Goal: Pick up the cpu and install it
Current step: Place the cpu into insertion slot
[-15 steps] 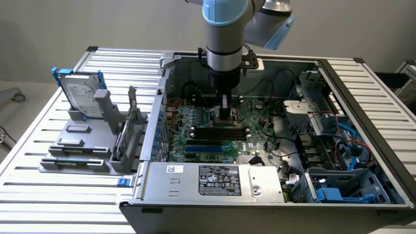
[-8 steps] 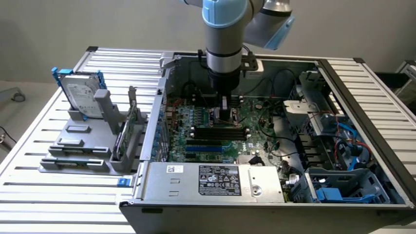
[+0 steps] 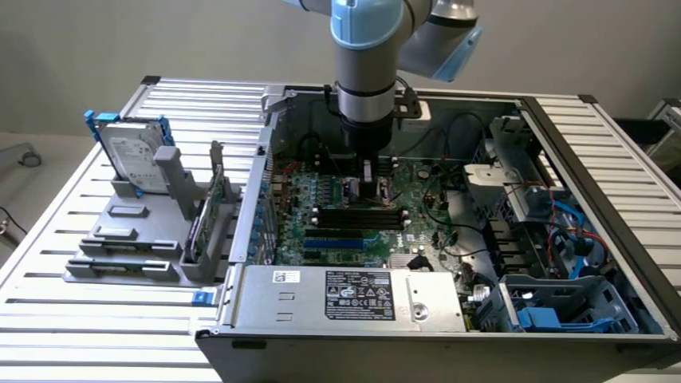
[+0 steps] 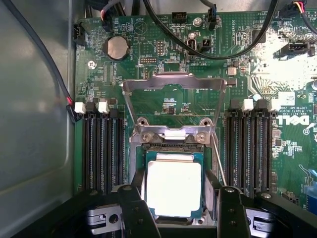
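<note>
**A:** What has the gripper (image 4: 179,198) got?

**B:** Its two black fingers (image 4: 134,208) stand wide apart and press on opposite edges of the cpu (image 4: 174,181), a small flat square chip with a pale silver-grey metal top on a thin green board.

**A:** And where is the chip?

**B:** Within the dark square metal-framed socket (image 4: 173,145), either seated or just above it; I cannot tell which. The silver hinged load plate (image 4: 173,83) is raised just beside the socket. Rows of black memory slots (image 4: 101,148) flank it on both sides. All of this sits on the green motherboard (image 4: 168,39), inside the open grey computer case (image 3: 532,112).

**A:** How does it handle?

**B:** Light and stiff, I'd judge, but delicate underneath and smooth on top. The side edges are the right hold, and it should be kept level, since a tilt could bend the socket's contacts.
</note>
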You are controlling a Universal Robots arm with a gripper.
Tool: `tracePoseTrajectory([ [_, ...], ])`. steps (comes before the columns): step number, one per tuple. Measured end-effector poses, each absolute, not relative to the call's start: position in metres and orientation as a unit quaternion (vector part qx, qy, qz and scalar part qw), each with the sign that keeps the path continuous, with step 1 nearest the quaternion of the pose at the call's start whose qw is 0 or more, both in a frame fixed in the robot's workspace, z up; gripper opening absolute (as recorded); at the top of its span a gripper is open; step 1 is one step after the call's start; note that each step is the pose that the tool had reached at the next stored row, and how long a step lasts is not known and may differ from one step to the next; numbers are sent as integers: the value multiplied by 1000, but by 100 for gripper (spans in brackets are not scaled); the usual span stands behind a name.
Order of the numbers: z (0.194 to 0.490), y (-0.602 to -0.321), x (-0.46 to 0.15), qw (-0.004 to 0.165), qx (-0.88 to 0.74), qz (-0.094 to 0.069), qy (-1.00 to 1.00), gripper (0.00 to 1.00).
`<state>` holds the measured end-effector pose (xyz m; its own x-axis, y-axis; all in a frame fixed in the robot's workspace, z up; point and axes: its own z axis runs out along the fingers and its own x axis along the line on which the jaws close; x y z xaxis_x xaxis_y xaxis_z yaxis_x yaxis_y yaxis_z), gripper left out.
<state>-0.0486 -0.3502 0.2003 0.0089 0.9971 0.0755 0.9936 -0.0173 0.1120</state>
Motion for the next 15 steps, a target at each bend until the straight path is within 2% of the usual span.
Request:
tracePoseTrajectory([
  [15,197,-349,-48,20,709,61,702,55],
])
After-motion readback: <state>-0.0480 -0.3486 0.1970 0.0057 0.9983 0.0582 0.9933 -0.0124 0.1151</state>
